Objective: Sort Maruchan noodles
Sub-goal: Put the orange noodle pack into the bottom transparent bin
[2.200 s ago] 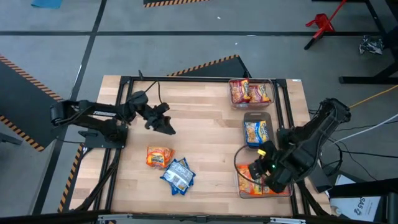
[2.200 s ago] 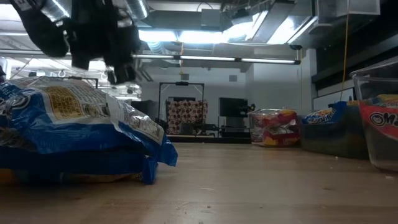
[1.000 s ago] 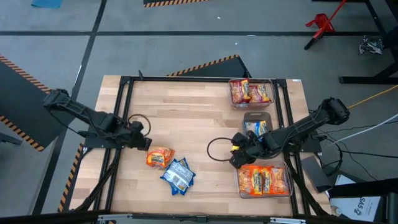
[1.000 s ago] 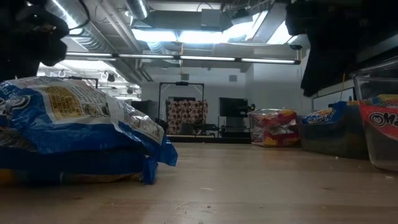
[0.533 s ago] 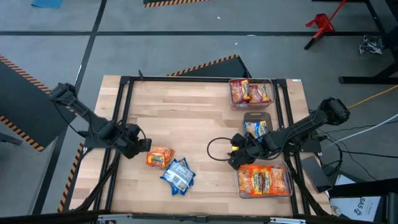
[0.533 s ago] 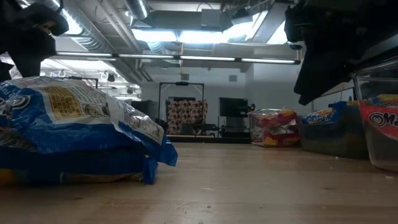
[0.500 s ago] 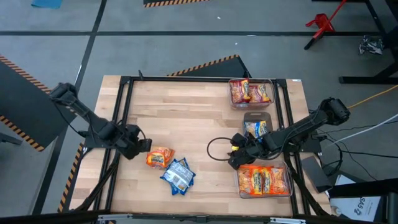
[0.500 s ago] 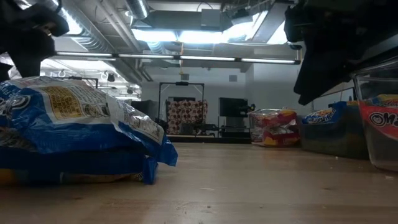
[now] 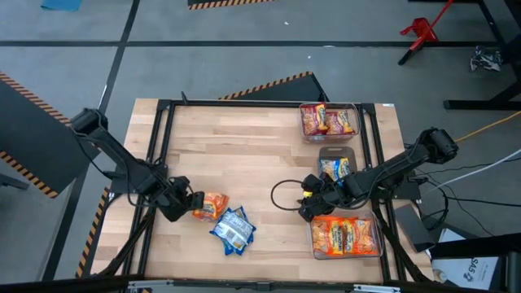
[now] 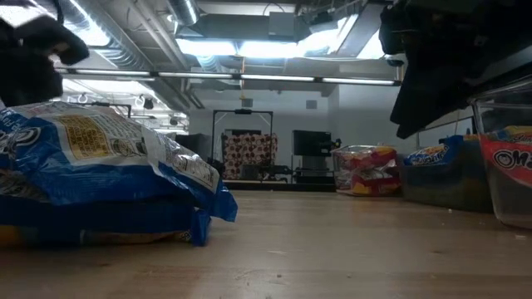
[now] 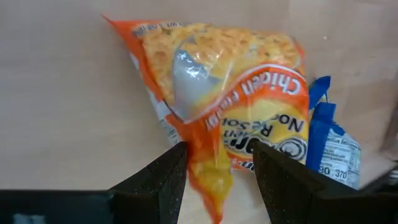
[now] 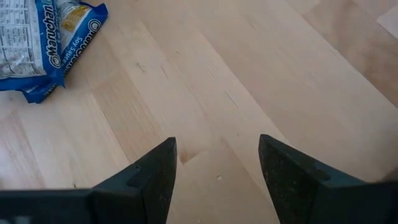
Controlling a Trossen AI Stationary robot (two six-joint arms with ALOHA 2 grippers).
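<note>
Your left gripper [image 11: 217, 171] had come down onto the orange packet [image 9: 210, 205], jaws apart astride its corner, ready to close. Beside it lay the blue packets [image 9: 232, 230]. Your right gripper [image 12: 216, 177], open and empty, had left the near bin [image 9: 376, 244] of orange packets; other bins [image 9: 329, 120] held more.
</note>
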